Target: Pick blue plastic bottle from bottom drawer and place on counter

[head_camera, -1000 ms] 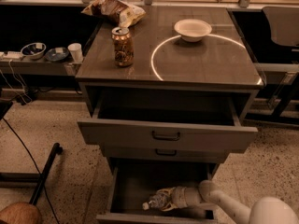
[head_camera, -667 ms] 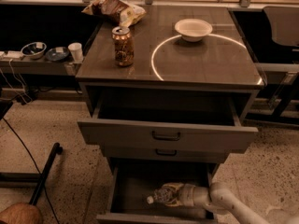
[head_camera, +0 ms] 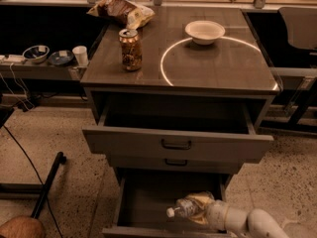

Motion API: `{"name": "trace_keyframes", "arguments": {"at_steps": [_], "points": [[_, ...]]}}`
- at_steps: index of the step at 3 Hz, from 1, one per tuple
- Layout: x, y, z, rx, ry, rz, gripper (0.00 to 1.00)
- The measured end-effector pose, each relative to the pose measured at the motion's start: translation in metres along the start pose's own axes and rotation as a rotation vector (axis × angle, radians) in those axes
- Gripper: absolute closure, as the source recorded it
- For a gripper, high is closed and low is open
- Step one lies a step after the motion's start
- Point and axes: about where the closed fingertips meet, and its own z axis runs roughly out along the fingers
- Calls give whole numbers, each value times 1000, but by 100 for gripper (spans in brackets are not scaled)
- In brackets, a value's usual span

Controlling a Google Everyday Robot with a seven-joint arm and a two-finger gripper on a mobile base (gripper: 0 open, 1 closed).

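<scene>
Dim warm light; bright ring [head_camera: 163,67] on counter [head_camera: 225,71]; gripper [head_camera: 197,206] in shadowed bottom drawer [head_camera: 147,193].

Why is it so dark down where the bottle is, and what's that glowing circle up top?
In the camera view, the open top drawer overhangs and shades the bottom drawer, so the blue plastic bottle in the gripper there looks dim; up on the counter, the white ring glows bright against the dull surface.
</scene>
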Motion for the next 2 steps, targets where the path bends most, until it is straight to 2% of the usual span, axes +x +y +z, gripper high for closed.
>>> {"name": "trace_keyframes", "arguments": {"at_steps": [1, 2], "points": [[-22, 19, -21, 12, 1, 23, 100], [-28, -20, -30, 32, 13, -125, 100]]}}
